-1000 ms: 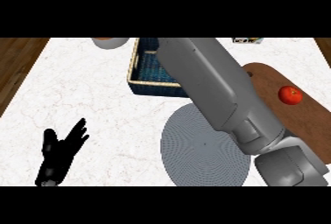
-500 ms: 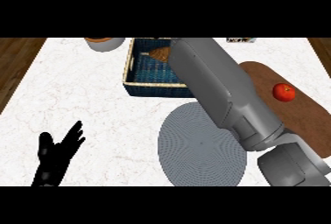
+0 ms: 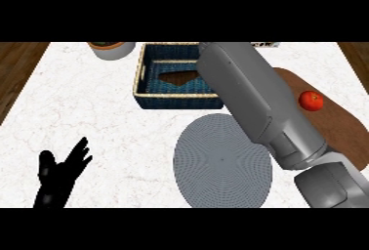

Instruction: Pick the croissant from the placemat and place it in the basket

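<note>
— Where is the croissant?

— It lies inside the blue basket (image 3: 173, 100) at the upper middle of the frame; the croissant (image 3: 178, 76) shows as a brown shape on the basket floor. The round grey placemat (image 3: 223, 161) below it is bare.

— And your hands?

— My left robot hand (image 3: 59, 178) rests at the lower left over the white desk (image 3: 86, 122), fingers apart and straight, holding nothing. My right forearm (image 3: 252, 102) crosses toward the basket; its robot hand is hidden, so I cannot tell its state.

— Anything else?

— A red apple (image 3: 311, 100) on a brown board (image 3: 338, 127) at right.
</note>
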Controlling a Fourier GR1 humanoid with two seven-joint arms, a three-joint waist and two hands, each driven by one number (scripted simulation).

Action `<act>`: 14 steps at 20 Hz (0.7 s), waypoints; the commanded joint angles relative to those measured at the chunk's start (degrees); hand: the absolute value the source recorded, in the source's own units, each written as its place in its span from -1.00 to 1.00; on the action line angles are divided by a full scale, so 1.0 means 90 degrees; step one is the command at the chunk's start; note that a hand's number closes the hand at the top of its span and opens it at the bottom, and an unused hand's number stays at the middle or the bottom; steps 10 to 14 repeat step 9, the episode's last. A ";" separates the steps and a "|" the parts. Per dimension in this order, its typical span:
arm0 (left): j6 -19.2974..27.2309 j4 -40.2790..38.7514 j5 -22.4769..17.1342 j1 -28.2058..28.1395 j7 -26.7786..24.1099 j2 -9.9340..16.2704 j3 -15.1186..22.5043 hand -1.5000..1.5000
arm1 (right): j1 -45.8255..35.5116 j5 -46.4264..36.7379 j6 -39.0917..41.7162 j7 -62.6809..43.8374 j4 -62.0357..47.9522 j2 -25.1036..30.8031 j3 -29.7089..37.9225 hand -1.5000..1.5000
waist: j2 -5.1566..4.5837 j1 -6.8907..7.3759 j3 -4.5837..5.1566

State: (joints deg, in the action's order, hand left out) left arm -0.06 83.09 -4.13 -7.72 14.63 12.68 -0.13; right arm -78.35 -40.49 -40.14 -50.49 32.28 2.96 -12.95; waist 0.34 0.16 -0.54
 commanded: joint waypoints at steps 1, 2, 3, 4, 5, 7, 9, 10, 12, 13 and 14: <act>0.0129 -0.0557 0.0146 0.0098 -0.0016 -0.0228 0.0080 0.00 | 0.0029 -0.0139 -0.0105 -0.0529 0.0603 0.0161 0.0106 -1.00 | -0.0001 -0.0101 0.0062; 0.0072 -0.0367 0.0029 0.0252 0.0256 -0.0173 0.0034 0.00 | 0.0424 -0.0100 -0.0466 -0.0424 0.0797 0.0147 0.0177 -1.00 | 0.0002 -0.0139 0.0058; -0.0045 -0.0155 0.0096 -0.0415 -0.0138 -0.0155 0.0133 0.00 | 0.0090 -0.0103 -0.0389 -0.0731 0.0844 0.0225 0.0331 -1.00 | 0.0017 -0.0072 0.0060; 0.0234 -0.0483 0.0247 -0.0071 -0.0021 -0.0303 0.0130 0.00 | 0.0304 -0.0145 -0.0091 -0.0817 0.1162 0.0448 0.0267 -1.00 | 0.0043 -0.0242 0.0060; -0.0060 -0.0187 -0.0057 -0.0287 -0.0006 -0.0036 -0.0123 0.00 | 0.0526 -0.0258 -0.0168 -0.0905 0.1384 0.0512 0.0241 -1.00 | 0.0047 -0.0196 0.0059; 0.0017 -0.0043 0.0014 -0.0194 0.0203 -0.0023 -0.0118 0.00 | 0.0633 -0.0333 0.0122 -0.1114 0.1715 0.0718 0.0279 -1.00 | 0.0054 -0.0258 0.0059; 0.0092 -0.0046 0.0024 -0.0311 0.0284 -0.0084 -0.0139 0.00 | 0.1238 -0.0257 0.0247 -0.1036 0.2345 0.0880 0.0252 -1.00 | 0.0086 -0.0402 0.0055; 0.0092 -0.0046 0.0024 -0.0311 0.0284 -0.0084 -0.0139 0.00 | 0.1238 -0.0257 0.0247 -0.1036 0.2345 0.0880 0.0252 -1.00 | 0.0086 -0.0402 0.0055; 0.0092 -0.0046 0.0024 -0.0311 0.0284 -0.0084 -0.0139 0.00 | 0.1238 -0.0257 0.0247 -0.1036 0.2345 0.0880 0.0252 -1.00 | 0.0086 -0.0402 0.0055; 0.0092 -0.0046 0.0024 -0.0311 0.0284 -0.0084 -0.0139 0.00 | 0.1238 -0.0257 0.0247 -0.1036 0.2345 0.0880 0.0252 -1.00 | 0.0086 -0.0402 0.0055; 0.0092 -0.0046 0.0024 -0.0311 0.0284 -0.0084 -0.0139 0.00 | 0.1238 -0.0257 0.0247 -0.1036 0.2345 0.0880 0.0252 -1.00 | 0.0086 -0.0402 0.0055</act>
